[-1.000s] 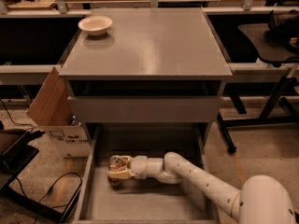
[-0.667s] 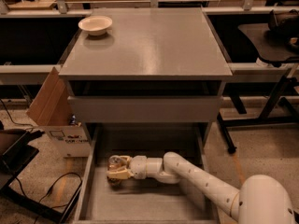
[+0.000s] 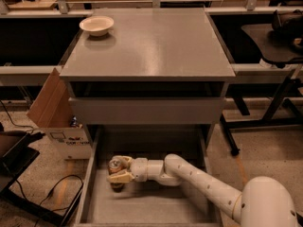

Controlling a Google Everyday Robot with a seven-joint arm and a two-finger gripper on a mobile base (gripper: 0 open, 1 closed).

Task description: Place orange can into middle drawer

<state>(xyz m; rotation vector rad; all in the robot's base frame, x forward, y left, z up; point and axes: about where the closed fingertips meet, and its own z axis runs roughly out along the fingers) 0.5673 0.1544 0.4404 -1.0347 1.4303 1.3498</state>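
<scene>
You see the hand (image 3: 115,170) releasing the orange can (image 3: 115,164) inside the middle drawer (image 3: 151,203); its label is illegible.

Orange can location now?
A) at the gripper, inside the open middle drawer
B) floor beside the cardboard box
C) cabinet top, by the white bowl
A: the gripper is releasing the orange can over the left part of the middle drawer floor.

The orange can (image 3: 115,165) stands in the middle drawer (image 3: 142,203), the tool (image 3: 115,170) releasing it
</scene>
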